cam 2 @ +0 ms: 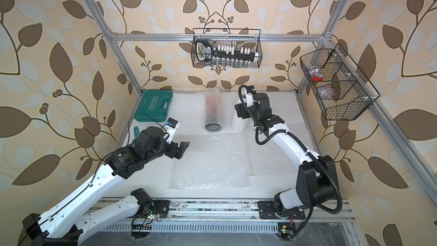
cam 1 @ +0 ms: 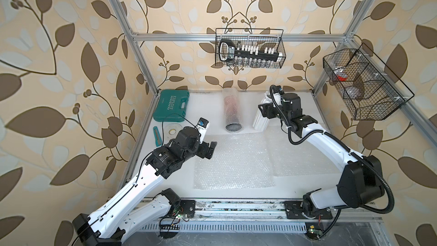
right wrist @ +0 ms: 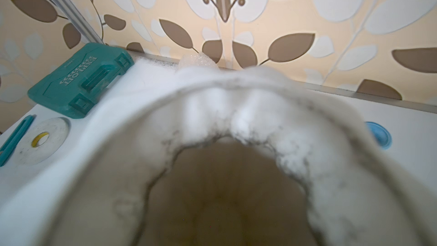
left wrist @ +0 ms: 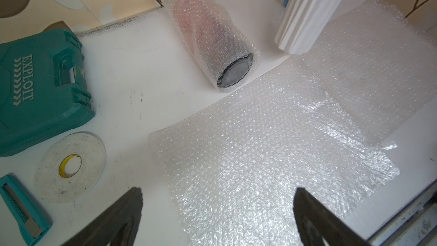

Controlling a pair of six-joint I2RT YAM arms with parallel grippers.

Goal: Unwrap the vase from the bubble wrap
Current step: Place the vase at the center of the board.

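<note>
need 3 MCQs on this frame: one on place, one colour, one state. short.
1. Where on the table is the teal tool case? A near right corner B far left corner C centre
2. What colour is the ribbed vase? A white B red C teal
3. How is the left gripper? A shut on the vase B shut on the tool case C open, empty
B: it lies in the far left corner in both top views. A: its ribs show white. C: jaws wide apart over the bubble wrap, nothing between.
</note>
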